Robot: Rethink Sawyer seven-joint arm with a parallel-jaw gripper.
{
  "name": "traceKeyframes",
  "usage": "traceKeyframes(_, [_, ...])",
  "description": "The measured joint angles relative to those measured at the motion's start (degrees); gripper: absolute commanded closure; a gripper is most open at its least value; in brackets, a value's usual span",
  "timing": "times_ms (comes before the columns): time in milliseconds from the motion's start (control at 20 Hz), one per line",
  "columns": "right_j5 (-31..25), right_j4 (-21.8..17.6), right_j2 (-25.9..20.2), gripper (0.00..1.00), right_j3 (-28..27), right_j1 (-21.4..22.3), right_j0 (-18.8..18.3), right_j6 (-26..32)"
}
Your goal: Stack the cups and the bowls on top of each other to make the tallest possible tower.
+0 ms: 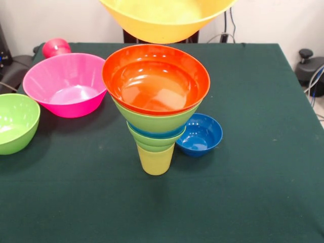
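Observation:
The tower stands mid-table on a pale yellow cup point(156, 160). Nested on the cup, widening upward, are small lime green bowls point(154, 139), a blue rim, a larger lime green bowl point(154, 121) and an orange-red bowl point(156, 78) on top. A large yellow-orange bowl point(167, 17) hangs in the air just above and behind the tower, cut off by the top edge. What holds it is out of view, and no gripper shows. A dark blue bowl point(200, 134) sits on the table right of the tower. A pink bowl point(68, 83), a lime green bowl point(15, 121) and a red cup point(55, 47) stand at the left.
The dark green table point(243, 192) ends at its far edge behind the pink bowl and the tower. The lime green bowl at the left hangs partly over the picture's left edge. Black equipment point(309, 68) and cables stand beyond the table's right side.

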State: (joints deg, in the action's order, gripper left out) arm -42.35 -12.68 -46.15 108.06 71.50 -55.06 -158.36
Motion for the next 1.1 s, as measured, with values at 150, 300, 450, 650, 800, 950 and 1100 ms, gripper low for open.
traceKeyframes(150, [0.1, -0.1, 0.0, 1.00, 0.0, -0.8, 0.0, 0.0])
traceKeyframes(300, [0.3, -0.2, 0.0, 1.00, 0.0, -2.3, 0.0, 0.0])
traceKeyframes(450, [0.3, -0.3, 0.0, 1.00, 0.0, -3.2, 0.0, 0.0])
traceKeyframes(650, [0.5, -0.8, 0.0, 1.00, 0.0, -4.2, 0.0, 0.0])
traceKeyframes(800, [0.7, -1.5, 0.0, 1.00, 0.0, -4.6, 0.0, 0.0])
traceKeyframes(950, [0.9, -2.1, 0.0, 1.00, 0.0, -4.8, 0.0, 0.0])
traceKeyframes(1100, [0.9, -2.2, -0.1, 1.00, 0.0, -4.9, 0.0, 0.0])
